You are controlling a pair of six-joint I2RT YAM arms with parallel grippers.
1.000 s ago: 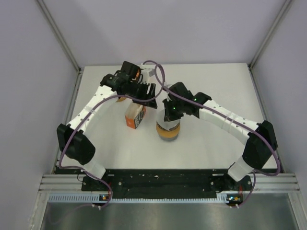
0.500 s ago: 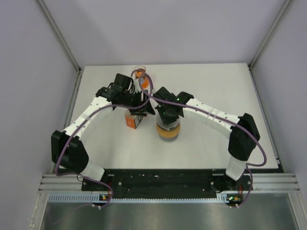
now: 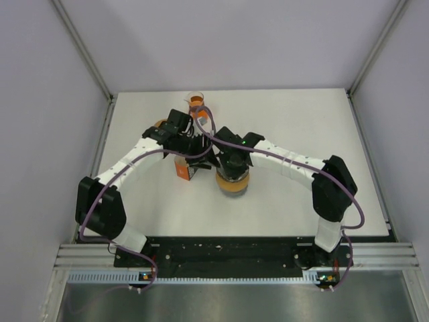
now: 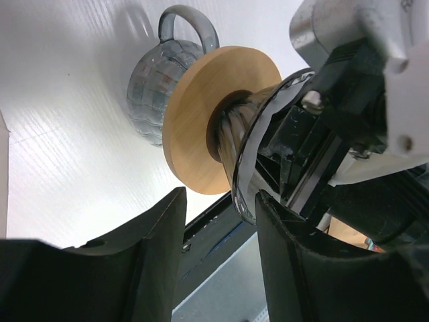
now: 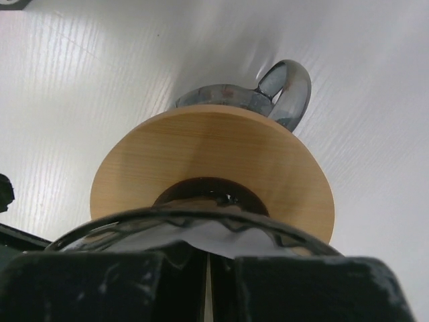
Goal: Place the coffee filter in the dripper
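The dripper (image 3: 234, 184), dark glass with a round wooden collar (image 5: 201, 164), stands on a grey glass mug (image 5: 285, 87) at mid-table. My right gripper (image 5: 209, 268) is shut on the white coffee filter (image 5: 231, 238), whose paper edge shows just inside the dripper's rim. From above, the right gripper (image 3: 228, 163) hangs over the dripper's mouth. My left gripper (image 4: 221, 200) is open at the dripper's left side, and the glass rim (image 4: 247, 191) lies between its fingers, close to the right one. In the top view the left gripper (image 3: 202, 157) is right beside the right one.
An orange and white box (image 3: 187, 168) stands just left of the dripper, under the left wrist. A small clear cup with orange contents (image 3: 195, 101) is at the table's back edge. The right arm's wrist (image 4: 362, 80) crowds the left wrist view.
The left gripper has come down to the dripper's rim, and its jaws have narrowed. The right arm has come down, staying shut over the dripper.
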